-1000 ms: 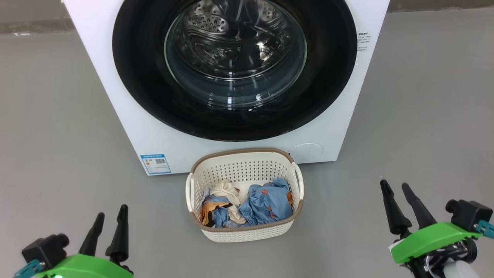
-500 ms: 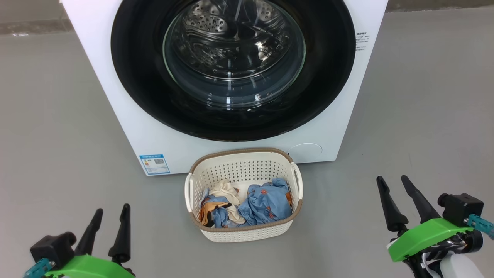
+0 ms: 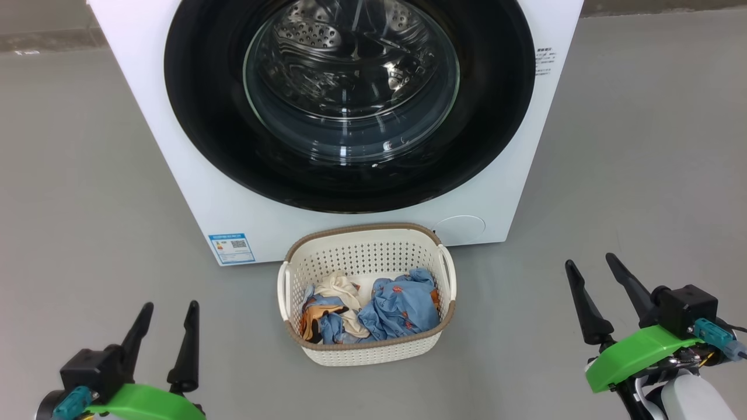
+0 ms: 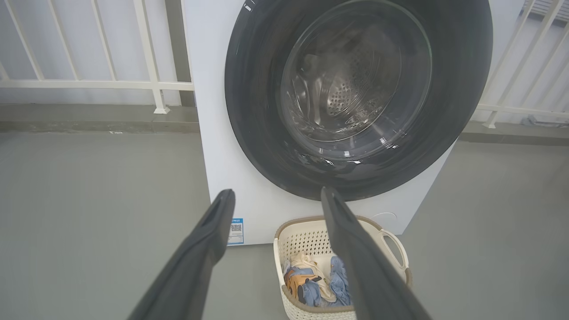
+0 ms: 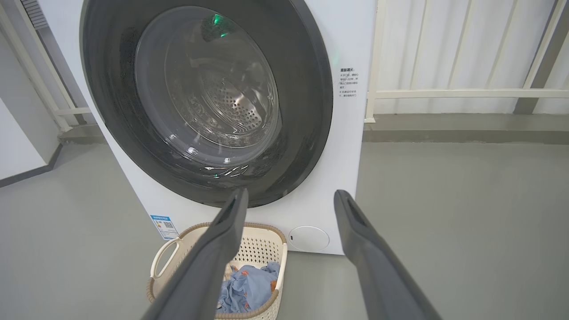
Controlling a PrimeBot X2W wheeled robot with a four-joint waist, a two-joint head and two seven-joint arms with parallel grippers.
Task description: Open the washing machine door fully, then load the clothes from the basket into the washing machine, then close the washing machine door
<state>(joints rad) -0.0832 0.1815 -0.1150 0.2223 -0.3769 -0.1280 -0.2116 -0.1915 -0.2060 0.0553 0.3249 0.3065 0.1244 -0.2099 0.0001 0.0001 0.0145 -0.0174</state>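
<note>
washing machine door (image 3: 204, 116) is sitting shut, basket (image 3: 362, 228) w/ clothes (image 3: 400, 306) on floor (image 3: 87, 175) just below. opening step is pending: both jaws are hanging open, empty. next is needing a grip on door rim.

Heads up, your right gripper (image 3: 588, 260) now sits higher and a bit further left in the head view than a second ago. Your left gripper (image 3: 170, 303) has turned, its black camera block (image 3: 93, 368) swung in behind the fingers. The whole view's nudged slightly, so that's the camera moving.
</note>
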